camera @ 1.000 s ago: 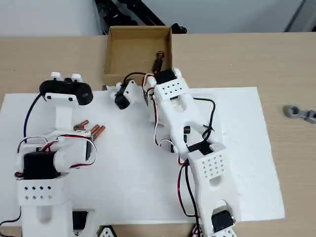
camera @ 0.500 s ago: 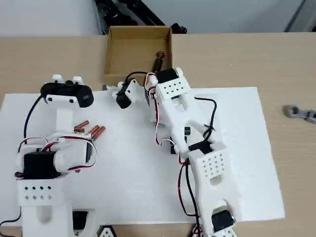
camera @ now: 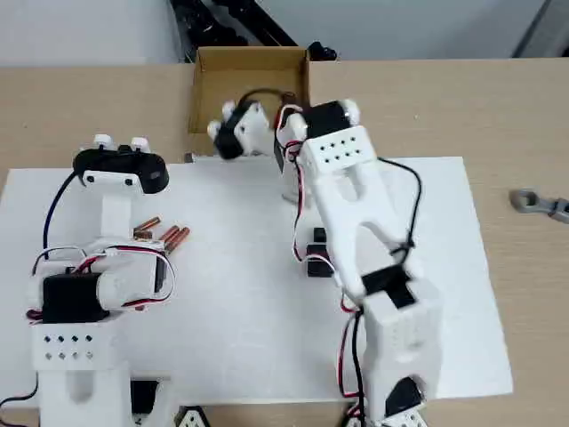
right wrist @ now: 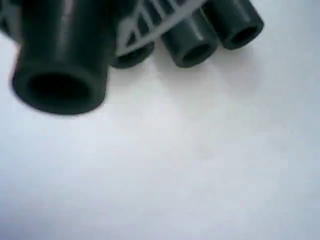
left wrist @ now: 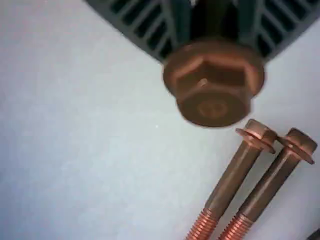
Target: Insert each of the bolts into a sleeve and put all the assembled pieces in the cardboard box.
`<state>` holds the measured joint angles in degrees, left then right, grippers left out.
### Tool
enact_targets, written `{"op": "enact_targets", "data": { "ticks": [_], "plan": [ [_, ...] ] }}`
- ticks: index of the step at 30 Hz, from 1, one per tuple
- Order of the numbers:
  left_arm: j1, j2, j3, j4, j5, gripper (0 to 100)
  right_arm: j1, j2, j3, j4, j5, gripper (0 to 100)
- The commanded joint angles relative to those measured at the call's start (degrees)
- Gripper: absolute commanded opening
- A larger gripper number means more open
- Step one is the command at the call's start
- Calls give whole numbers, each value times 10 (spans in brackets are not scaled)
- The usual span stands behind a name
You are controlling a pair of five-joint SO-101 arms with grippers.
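1. The left tool (left wrist: 210,25) was clamped on a bolt (left wrist: 214,85). It gripped the shank, so the hexagonal head faced the wrist camera. Held that way, the threaded end probably pointed outward, free to enter a bore.
2. Two loose bolts (left wrist: 235,175) lay side by side, heads the same way, on the white sheet (camera: 240,294) just beside the held one. They looked like stock waiting its turn, kept within the left arm's easy reach.
3. The right tool (right wrist: 95,35) appeared closed on a dark sleeve (right wrist: 60,75). The sleeve's open mouth was turned toward the camera and unobstructed, which would suit receiving a bolt.
4. More sleeves (right wrist: 189,47) lay close together on the sheet behind the held one, likewise unused.
5. From above, the right arm stretched toward the cardboard box (camera: 233,84) at the far side of the table (camera: 498,107), with its wrist at the box's near wall. The left arm stood well apart, by the bolts.
6. With bolt and sleeve each held but far from one another, the insertion seemed not yet done. The arms would need to meet and line up thread with bore, and a slight tilt could jam the entry.
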<state>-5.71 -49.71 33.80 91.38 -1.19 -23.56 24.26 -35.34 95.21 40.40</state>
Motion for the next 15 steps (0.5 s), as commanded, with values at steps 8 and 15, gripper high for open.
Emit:
{"op": "enact_targets", "data": {
  "ticks": [8,15],
  "plan": [
    [-4,-12,-31,-21,-2,5,15,-341,-9,11,-295,2],
    [-4,-12,-32,-55,-2,5,17,-567,120,7,-366,2]
  ]
}}
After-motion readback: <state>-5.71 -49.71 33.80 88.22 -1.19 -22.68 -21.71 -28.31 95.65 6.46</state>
